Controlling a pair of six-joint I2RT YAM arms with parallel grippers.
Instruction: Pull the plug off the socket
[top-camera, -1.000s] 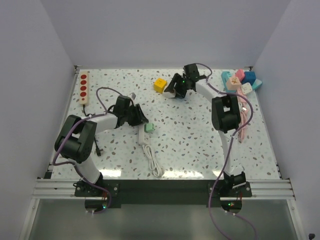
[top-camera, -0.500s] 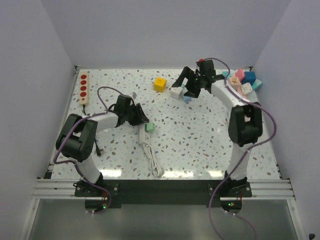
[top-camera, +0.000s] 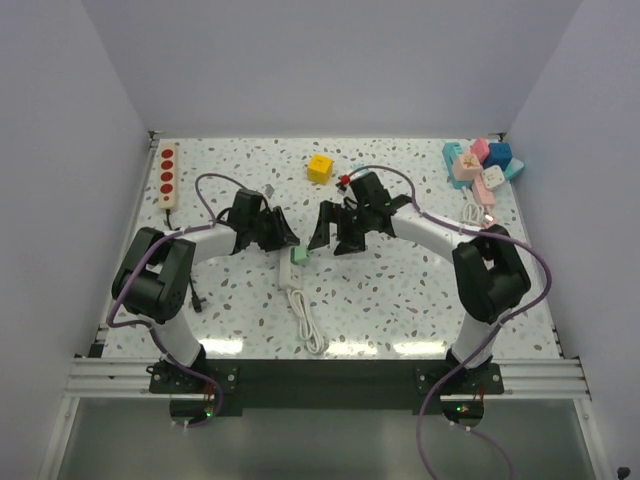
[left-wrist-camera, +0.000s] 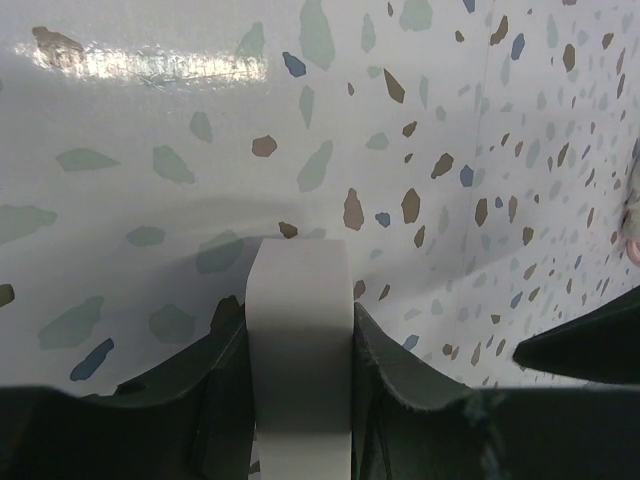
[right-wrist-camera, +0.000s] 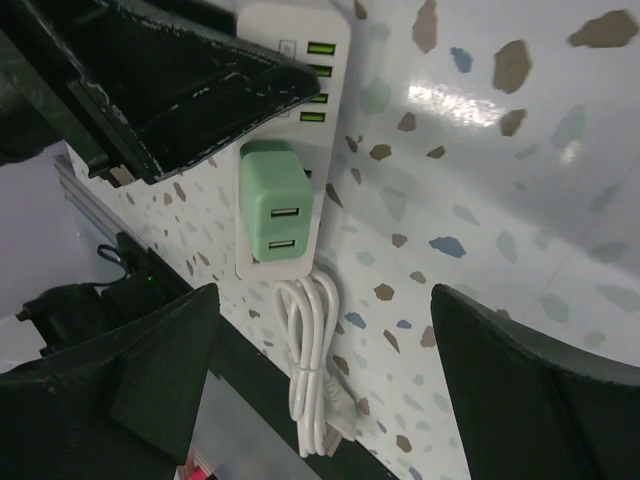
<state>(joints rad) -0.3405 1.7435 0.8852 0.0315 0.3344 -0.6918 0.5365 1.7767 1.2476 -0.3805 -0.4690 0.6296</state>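
The plug (right-wrist-camera: 272, 205), green, sits seated in the white socket (right-wrist-camera: 292, 40) strip on the counter (top-camera: 400, 290) between the arms; my left pincer (top-camera: 274, 232) is pinching the strip's end away from the cable (right-wrist-camera: 315, 390); my right pincer (top-camera: 333, 234) hangs spread wide near the plug, gripping nothing. I judge the chief risk to be the strip sliding out of that end hold under the pull; a skewed closure could also slip off the plug's smooth sides.

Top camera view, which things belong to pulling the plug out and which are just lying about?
Job: green plug, white socket strip, left fingers clamping it, right fingers open.
Lying about: yellow cube, red-socket strip, coloured adapter pile.
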